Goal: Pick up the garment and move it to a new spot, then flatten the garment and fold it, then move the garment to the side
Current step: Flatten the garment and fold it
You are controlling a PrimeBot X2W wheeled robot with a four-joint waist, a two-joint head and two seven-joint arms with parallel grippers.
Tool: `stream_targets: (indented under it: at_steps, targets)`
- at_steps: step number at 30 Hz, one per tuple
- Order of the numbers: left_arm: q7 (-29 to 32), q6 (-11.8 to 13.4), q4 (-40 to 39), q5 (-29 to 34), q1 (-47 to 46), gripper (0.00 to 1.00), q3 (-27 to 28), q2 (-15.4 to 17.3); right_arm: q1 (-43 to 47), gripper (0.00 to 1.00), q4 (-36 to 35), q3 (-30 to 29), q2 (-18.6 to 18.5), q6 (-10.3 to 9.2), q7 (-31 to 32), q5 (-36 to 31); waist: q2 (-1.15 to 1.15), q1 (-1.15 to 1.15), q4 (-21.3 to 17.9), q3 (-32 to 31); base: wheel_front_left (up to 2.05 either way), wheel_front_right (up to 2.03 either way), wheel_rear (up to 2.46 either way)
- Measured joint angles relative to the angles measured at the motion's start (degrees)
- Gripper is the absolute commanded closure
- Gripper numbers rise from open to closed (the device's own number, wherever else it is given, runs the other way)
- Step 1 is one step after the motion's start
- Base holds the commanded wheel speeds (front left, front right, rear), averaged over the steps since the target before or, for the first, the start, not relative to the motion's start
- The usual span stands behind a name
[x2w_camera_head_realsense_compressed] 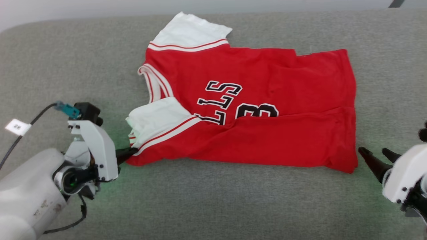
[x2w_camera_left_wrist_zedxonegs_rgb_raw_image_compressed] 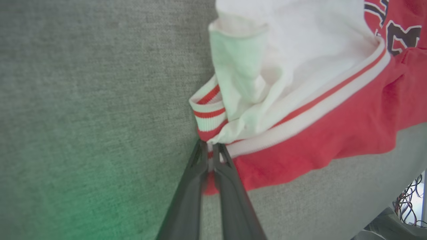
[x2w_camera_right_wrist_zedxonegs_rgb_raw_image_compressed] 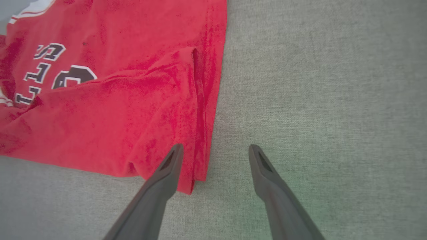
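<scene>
Across the middle of the grey fabric-covered surface (x2w_camera_head_realsense_compressed: 213, 206) lies the garment (x2w_camera_head_realsense_compressed: 260, 133). Its near long edge is doubled up over the chest lettering (x2w_camera_head_realsense_compressed: 223, 100). One white sleeve (x2w_camera_head_realsense_compressed: 190, 31) points to 12 o'clock and the second sleeve (x2w_camera_head_realsense_compressed: 156, 120) is bunched at 9 o'clock.

At the cloth's 8 o'clock corner the left gripper (x2w_camera_head_realsense_compressed: 128, 154) has its jaws pinched together on the red edge, just under the striped sleeve trim (x2w_camera_left_wrist_zedxonegs_rgb_raw_image_compressed: 208, 111). At 4 o'clock the right gripper (x2w_camera_head_realsense_compressed: 377, 156) stands with jaws spread wide, gripping nothing. In the right wrist view one finger lies over the hem corner (x2w_camera_right_wrist_zedxonegs_rgb_raw_image_compressed: 196, 166) and the other over bare surface; I cannot tell whether it touches the cloth.

The shirt looks light, soft and limp. It will probably sag and trail rather than keep its shape, and a single pinch would likely let the fold slip. A matching hold at the 4 o'clock hem corner, through both layers, seems the sound place. The knit looks grippy and nothing about it is fragile.

The surface is a textured, padded-looking weave that may cling a little to the cloth. A pale strip (x2w_camera_head_realsense_compressed: 100, 8) runs along 12 o'clock, and loose wires (x2w_camera_left_wrist_zedxonegs_rgb_raw_image_compressed: 408, 203) show at 4 o'clock of the left wrist view.
</scene>
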Motion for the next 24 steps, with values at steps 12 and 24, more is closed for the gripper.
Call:
stream_targets:
  at_steps: [12, 24]
  targets:
    - [-0.3, -1.1, 1.0, 0.7, -1.2, 1.00, 0.0, -2.1, -5.7, 1.00, 11.2, 3.7, -0.8, 0.00, 3.7, -2.3, 0.00, 0.00, 2.3, 1.2, 0.00, 0.00, 0.00]
    - [-1.0, -1.6, 1.7, 0.3, 0.0, 1.00, 0.0, -2.5, -7.0, 1.00, 15.9, 6.5, -4.1, 0.02, 0.6, -0.1, 0.00, 0.00, 2.9, -0.7, 0.00, 0.00, 0.00]
